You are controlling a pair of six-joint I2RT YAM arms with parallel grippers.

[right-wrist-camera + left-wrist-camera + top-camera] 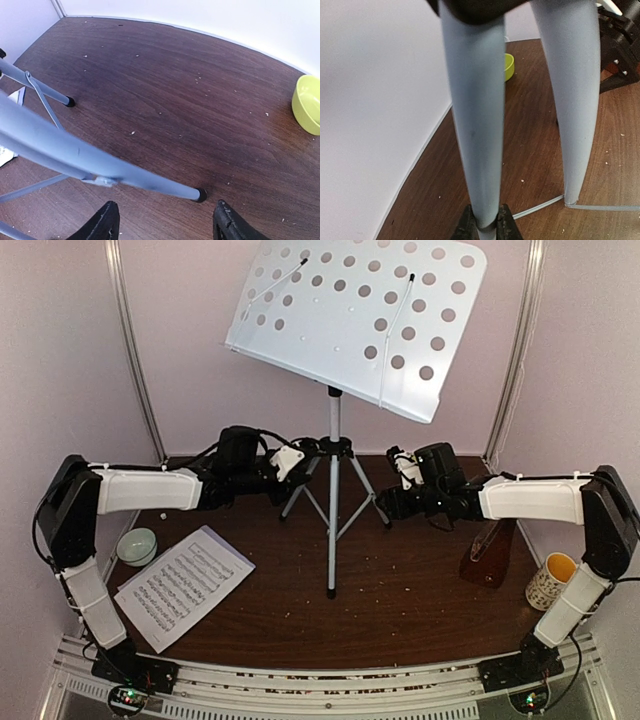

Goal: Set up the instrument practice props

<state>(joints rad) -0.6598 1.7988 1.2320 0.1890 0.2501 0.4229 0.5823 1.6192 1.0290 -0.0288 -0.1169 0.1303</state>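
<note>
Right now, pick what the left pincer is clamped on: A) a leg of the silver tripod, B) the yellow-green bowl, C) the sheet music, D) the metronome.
A: in the left wrist view the left pincer is shut on a silver tripod leg, one black finger on either side of it.

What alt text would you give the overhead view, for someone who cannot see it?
A white perforated music stand on a silver tripod stands on a dark wooden table, the robot's left pincer and right pincer by its legs. A sheet-music page and small bowl lie left; a metronome and mug stand right.
</note>
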